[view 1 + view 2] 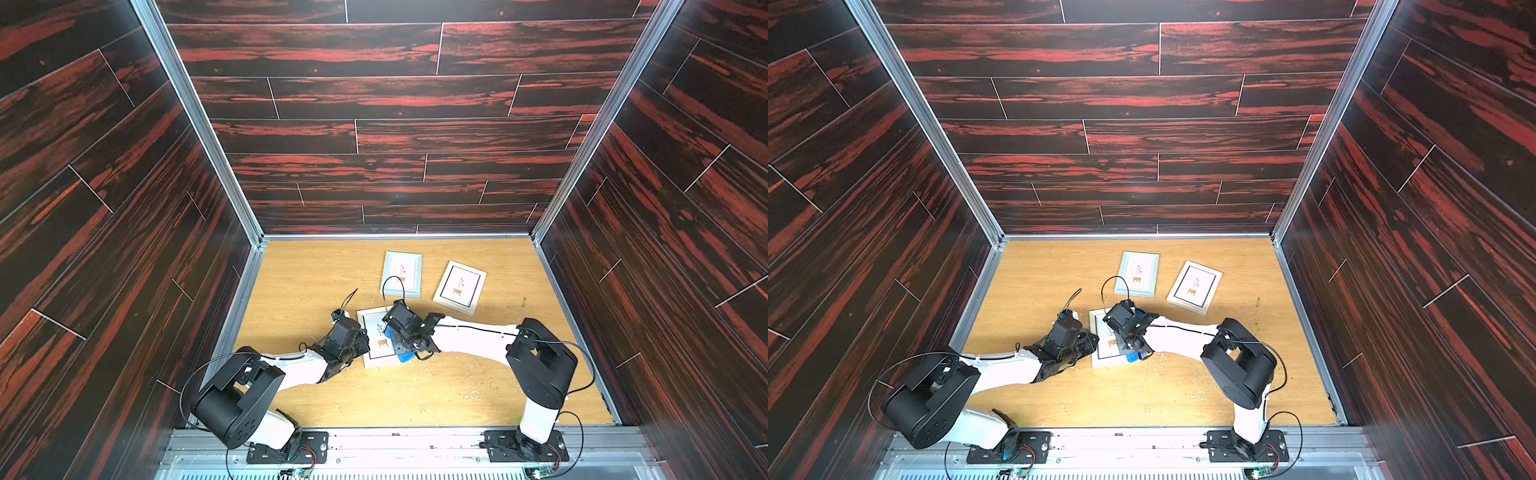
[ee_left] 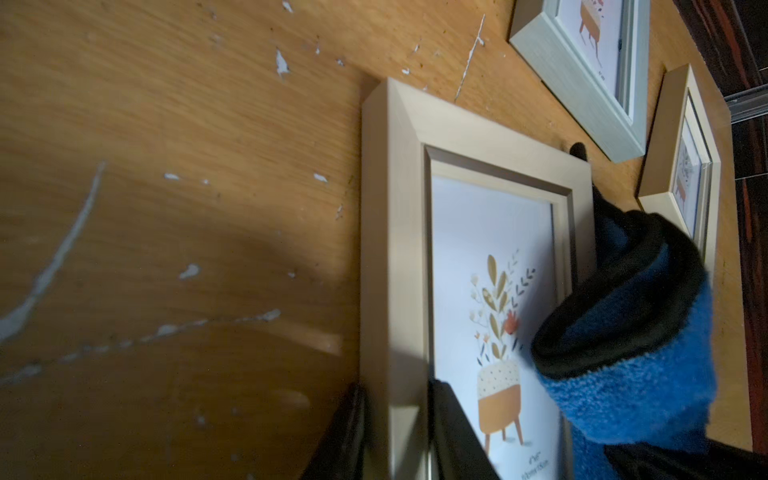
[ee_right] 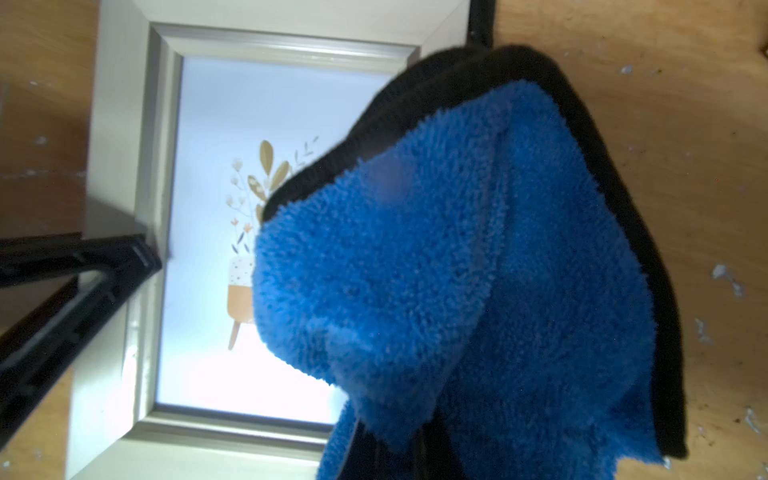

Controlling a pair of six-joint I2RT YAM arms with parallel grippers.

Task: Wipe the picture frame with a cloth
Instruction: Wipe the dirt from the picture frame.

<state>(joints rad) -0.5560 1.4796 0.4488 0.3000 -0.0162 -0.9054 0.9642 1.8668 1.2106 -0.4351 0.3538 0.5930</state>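
Left arm (image 1: 291, 368) and right arm (image 1: 469, 340): white link shells, black joint housings; thin black cables (image 1: 478, 329) loop alongside; left pincer (image 1: 360, 347) and right pincer (image 1: 405, 348) black; black base plates (image 1: 309, 444) with screws, red wiring.

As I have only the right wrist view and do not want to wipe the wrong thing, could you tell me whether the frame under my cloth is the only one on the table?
Observer: No. Two more lie flat beyond it, farther from the arm bases: a pale blue frame and a cream frame with a dark inner line. Both are apart from the near frame.
Operator: Thank you. Whose is the black claw I see at the frame's edge?
Observer: That is the left claw. In the left wrist view it straddles that side rail, one tip outside the frame and one on the glass side.
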